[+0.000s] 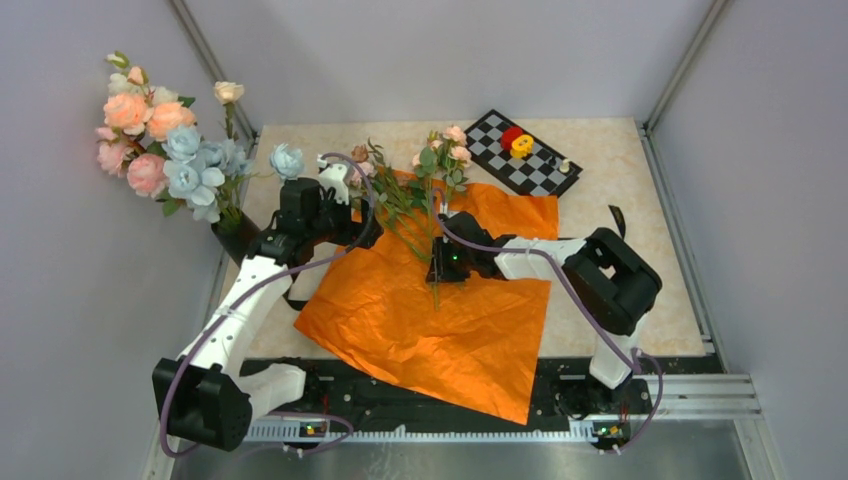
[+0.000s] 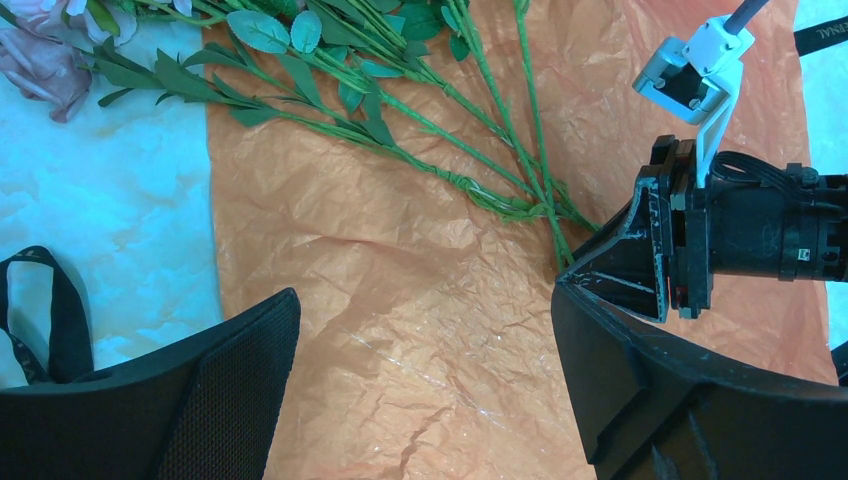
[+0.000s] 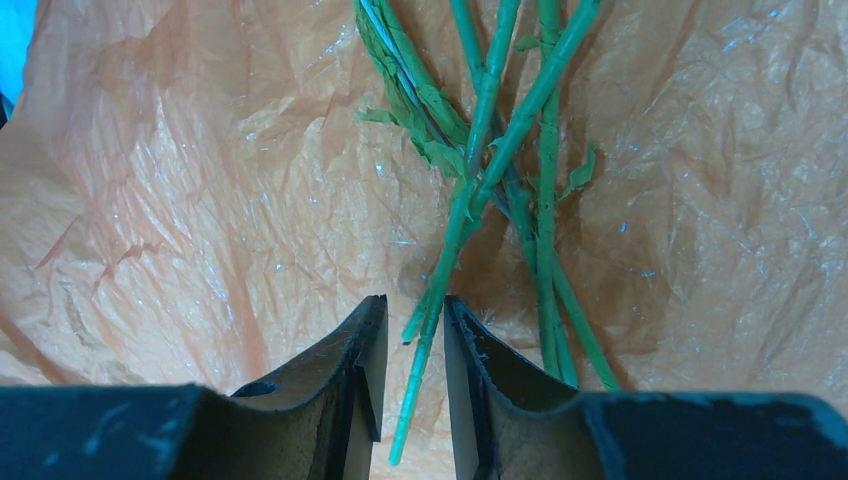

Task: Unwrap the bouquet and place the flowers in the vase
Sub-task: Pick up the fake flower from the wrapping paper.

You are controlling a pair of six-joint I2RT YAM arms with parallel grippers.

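Note:
The bouquet lies unwrapped: its orange paper (image 1: 440, 320) is spread flat on the table, and the flowers (image 1: 440, 158), small pastel blooms on green stems (image 3: 545, 200), lie across its far part. My right gripper (image 3: 415, 305) is low over the stem ends. Its jaws are narrow, with two thin stems between them and a gap showing on either side. My left gripper (image 2: 425, 290) hovers wide open over bare paper, just left of the stems (image 2: 480, 160), with nothing in it. The black vase (image 1: 238, 235) stands at the table's left edge, behind the left arm.
Large pink, peach and blue roses (image 1: 165, 140) fill the vase and spread above the left edge. A checkerboard (image 1: 545, 170) with red and yellow pieces lies at the back right. A black ribbon (image 2: 65, 300) lies on the table left of the paper.

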